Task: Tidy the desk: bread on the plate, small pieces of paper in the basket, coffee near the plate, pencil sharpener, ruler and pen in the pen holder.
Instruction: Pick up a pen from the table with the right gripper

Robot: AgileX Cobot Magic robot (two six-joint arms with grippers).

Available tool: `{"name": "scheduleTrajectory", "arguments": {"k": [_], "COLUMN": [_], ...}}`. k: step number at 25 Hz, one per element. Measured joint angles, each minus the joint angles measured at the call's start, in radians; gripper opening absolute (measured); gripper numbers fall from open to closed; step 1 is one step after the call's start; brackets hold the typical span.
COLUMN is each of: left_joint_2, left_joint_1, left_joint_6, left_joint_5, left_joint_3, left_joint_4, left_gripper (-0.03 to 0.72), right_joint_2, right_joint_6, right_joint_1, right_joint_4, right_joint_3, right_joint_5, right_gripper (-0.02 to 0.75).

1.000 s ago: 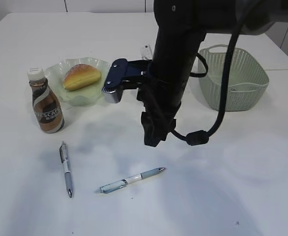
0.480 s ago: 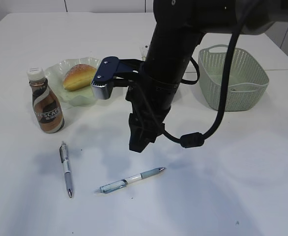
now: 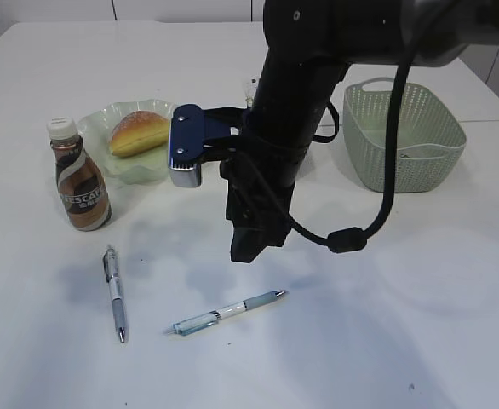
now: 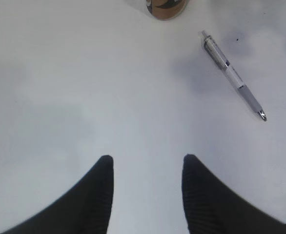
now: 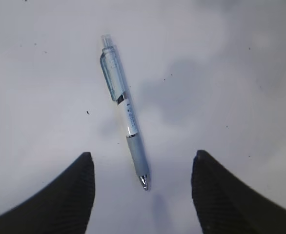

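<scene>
A light-blue pen (image 3: 228,312) (image 5: 123,105) lies on the white table, its tip pointing into the gap of my open right gripper (image 5: 143,153), which hangs well above it (image 3: 246,249). A grey pen (image 3: 115,294) (image 4: 233,75) lies to its left. The bread (image 3: 140,132) sits on the green plate (image 3: 96,128), with the coffee bottle (image 3: 79,183) (image 4: 166,6) upright beside it. My left gripper (image 4: 148,157) is open over bare table, below the bottle and left of the grey pen. The pen holder, ruler, pencil sharpener and paper pieces are out of view.
A pale green basket (image 3: 403,141) stands at the back right. The bulky black right arm (image 3: 301,102) and its looping cable (image 3: 343,239) fill the middle of the exterior view and hide the table behind them.
The right arm has swung left a little. Pens, bottle, plate and basket have stayed put.
</scene>
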Motion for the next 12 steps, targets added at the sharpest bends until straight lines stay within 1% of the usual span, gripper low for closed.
{"name": "scheduleTrajectory", "arguments": {"k": [3, 6, 7, 12], "left_joint_2": [0.0, 0.0, 0.0, 0.0], "left_joint_1": [0.0, 0.0, 0.0, 0.0], "left_joint_6": [0.0, 0.0, 0.0, 0.0], "left_joint_5": [0.0, 0.0, -0.002, -0.006], "left_joint_3": [0.0, 0.0, 0.0, 0.0], "left_joint_4": [0.004, 0.004, 0.004, 0.004], "left_gripper": [0.321, 0.321, 0.32, 0.321], "right_joint_2": [0.021, 0.021, 0.065, 0.105], "right_joint_6": [-0.066, -0.066, -0.102, -0.125], "right_joint_1": [0.0, 0.0, 0.0, 0.002], "right_joint_4": [0.002, 0.002, 0.002, 0.002], "right_joint_3": [-0.001, -0.001, -0.001, -0.002], "right_joint_5": [-0.021, -0.021, -0.032, -0.032], "right_gripper": [0.491, 0.491, 0.492, 0.492]}}
